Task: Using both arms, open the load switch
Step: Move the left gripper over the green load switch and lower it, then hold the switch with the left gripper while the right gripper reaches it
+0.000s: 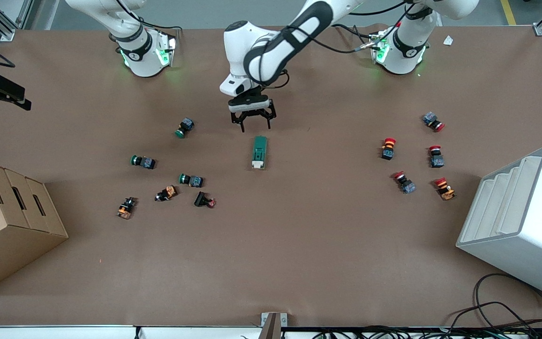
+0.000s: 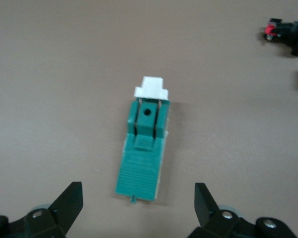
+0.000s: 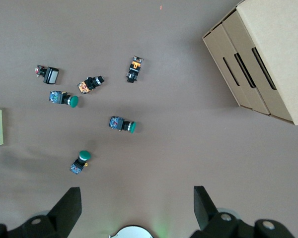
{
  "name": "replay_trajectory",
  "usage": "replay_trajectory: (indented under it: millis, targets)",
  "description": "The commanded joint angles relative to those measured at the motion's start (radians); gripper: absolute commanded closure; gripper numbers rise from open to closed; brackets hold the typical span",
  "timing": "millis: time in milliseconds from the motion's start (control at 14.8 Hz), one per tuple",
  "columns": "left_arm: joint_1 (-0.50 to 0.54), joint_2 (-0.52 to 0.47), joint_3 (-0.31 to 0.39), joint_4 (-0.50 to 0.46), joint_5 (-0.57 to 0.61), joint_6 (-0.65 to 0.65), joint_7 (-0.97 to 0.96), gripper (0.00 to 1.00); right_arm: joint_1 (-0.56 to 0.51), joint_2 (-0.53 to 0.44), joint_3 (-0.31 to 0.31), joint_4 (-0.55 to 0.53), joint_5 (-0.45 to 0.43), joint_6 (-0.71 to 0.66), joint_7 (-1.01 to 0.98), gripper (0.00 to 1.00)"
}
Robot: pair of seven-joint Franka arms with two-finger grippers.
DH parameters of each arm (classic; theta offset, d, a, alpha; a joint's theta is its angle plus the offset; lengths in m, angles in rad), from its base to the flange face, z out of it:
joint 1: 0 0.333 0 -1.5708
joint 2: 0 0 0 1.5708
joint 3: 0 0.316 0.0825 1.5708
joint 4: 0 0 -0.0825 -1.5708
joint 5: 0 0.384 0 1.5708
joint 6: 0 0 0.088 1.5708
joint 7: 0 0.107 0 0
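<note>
The switch (image 1: pixel 259 152) lies flat on the desk (image 1: pixel 271 263), alone near its middle, with its white toggle (image 1: pixel 258 164) at the end nearer the front camera. It looks like a small, light, rigid plastic block, so I'd expect it to skid on the smooth top if pushed from one side only. The long green flanks look like the safest place to pinch; the toggle seems the weaker part, and it needs to stay free to move.

The left gripper (image 1: pixel 252 120) hangs over the desk just past the switch's green end, toward the robot bases, fingers (image 2: pixel 69 201) spread wide and holding nothing. In the left wrist view the switch (image 2: pixel 144 156) sits between the two fingertips' lines but ahead of them, untouched.

The right gripper (image 3: pixel 136 206) waits up high, well off toward the right arm's end from the switch, fingers likewise apart and empty.
</note>
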Motion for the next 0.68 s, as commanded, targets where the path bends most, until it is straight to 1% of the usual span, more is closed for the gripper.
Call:
replay_trajectory:
  millis: [0, 68, 203, 271, 339, 474, 609]
  targets:
    - [-0.034, 0.050, 0.003, 0.011, 0.205, -0.001, -0.114, 0.01, -0.004, 0.044, 0.002, 0.018, -0.015, 0.028, -0.007, 0.00]
    - [-0.035, 0.053, 0.003, -0.003, 0.255, -0.001, -0.151, 0.01, -0.004, 0.075, 0.001, 0.018, -0.015, 0.027, -0.003, 0.00]
    - [-0.041, 0.053, 0.003, -0.042, 0.307, -0.006, -0.191, 0.00, -0.017, 0.130, -0.002, 0.015, -0.017, 0.012, -0.005, 0.00]
    - [-0.041, 0.050, 0.003, -0.064, 0.335, -0.010, -0.223, 0.00, -0.030, 0.152, -0.002, 0.017, -0.033, 0.013, -0.006, 0.00]
    - [-0.041, 0.047, 0.005, -0.091, 0.362, -0.012, -0.282, 0.00, -0.030, 0.170, -0.002, 0.011, -0.053, 0.016, -0.005, 0.00]
    - [-0.037, 0.053, 0.008, -0.122, 0.471, -0.024, -0.385, 0.00, -0.016, 0.183, -0.002, -0.006, -0.061, 0.022, 0.013, 0.00]
    - [-0.040, 0.057, 0.008, -0.132, 0.545, -0.026, -0.477, 0.00, -0.001, 0.196, 0.004, -0.009, -0.052, 0.035, 0.129, 0.00]
